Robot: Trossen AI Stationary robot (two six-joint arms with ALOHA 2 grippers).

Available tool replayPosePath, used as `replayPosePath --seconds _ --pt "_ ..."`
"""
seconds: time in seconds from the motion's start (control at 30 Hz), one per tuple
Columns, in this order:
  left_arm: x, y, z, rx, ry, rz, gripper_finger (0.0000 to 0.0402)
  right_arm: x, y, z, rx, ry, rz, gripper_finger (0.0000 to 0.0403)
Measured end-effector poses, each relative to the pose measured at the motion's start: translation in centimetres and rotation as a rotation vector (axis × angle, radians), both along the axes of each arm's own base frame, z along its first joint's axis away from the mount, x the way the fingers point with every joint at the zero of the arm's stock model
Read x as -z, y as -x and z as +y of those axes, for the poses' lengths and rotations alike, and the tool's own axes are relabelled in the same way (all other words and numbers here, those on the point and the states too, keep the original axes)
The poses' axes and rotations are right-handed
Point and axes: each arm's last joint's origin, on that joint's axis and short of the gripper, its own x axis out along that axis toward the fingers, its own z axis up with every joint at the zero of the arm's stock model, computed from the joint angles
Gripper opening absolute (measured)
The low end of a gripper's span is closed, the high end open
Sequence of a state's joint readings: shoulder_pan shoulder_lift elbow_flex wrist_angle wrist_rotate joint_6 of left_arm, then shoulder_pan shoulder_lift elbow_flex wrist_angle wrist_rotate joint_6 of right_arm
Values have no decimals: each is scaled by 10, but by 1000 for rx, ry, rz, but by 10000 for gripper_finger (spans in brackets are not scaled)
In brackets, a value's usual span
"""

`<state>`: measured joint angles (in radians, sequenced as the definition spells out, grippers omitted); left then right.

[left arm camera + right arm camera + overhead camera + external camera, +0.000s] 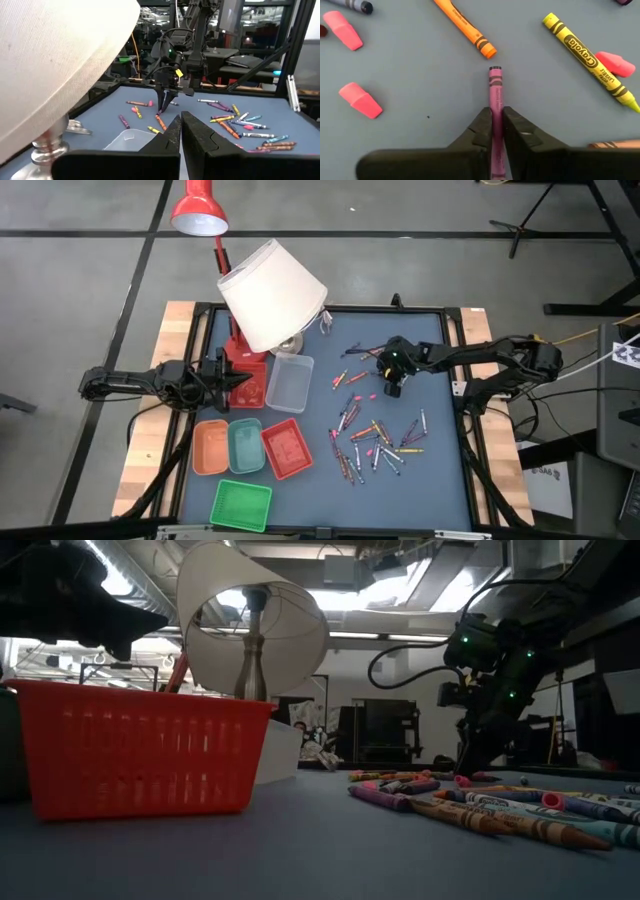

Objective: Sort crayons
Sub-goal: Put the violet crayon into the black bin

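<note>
Many crayons point(375, 440) lie scattered on the right half of the blue mat. My right gripper point(495, 117) slants down over the far part of the scatter point(392, 390), shut on a magenta-pink crayon point(494, 90). An orange crayon point(465, 27), a yellow crayon point(590, 60) and pink eraser-like stubs point(360, 100) lie around it. My left gripper point(180, 122) stays shut and level at the table's left point(240, 378), beside the trays, holding nothing. My right gripper pinches the magenta-pink crayon between its two fingers, one on each long side point(494, 112). The fingers slant down from the table's right and lie along the crayon. Its free end point(494, 70) sticks out past the fingertips, and it seems to lie on the mat.
A clear tray point(290, 383) sits mid-table, with orange point(210, 447), teal point(245, 445), red point(287, 448) and green point(243, 505) trays nearer the front left. A tilted white lampshade point(270, 295) hangs over the far left, with a red lamp point(200, 210) behind it.
</note>
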<state>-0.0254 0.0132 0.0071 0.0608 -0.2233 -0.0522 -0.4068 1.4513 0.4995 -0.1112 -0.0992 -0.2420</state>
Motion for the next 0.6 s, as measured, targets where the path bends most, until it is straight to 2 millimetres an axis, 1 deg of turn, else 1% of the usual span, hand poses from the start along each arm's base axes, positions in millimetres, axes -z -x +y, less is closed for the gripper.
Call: replayPosePath --seconds 0.17,0.43,0.6 --pt "-1 0 0 1 20 -15 0 0 0 0 -1 -1 -1 27" --pt "-13 2 0 2 20 -135 0 0 0 0 -2 -2 -6 30" --pt "-13 2 0 2 19 -140 0 0 0 0 -2 -2 -9 30"
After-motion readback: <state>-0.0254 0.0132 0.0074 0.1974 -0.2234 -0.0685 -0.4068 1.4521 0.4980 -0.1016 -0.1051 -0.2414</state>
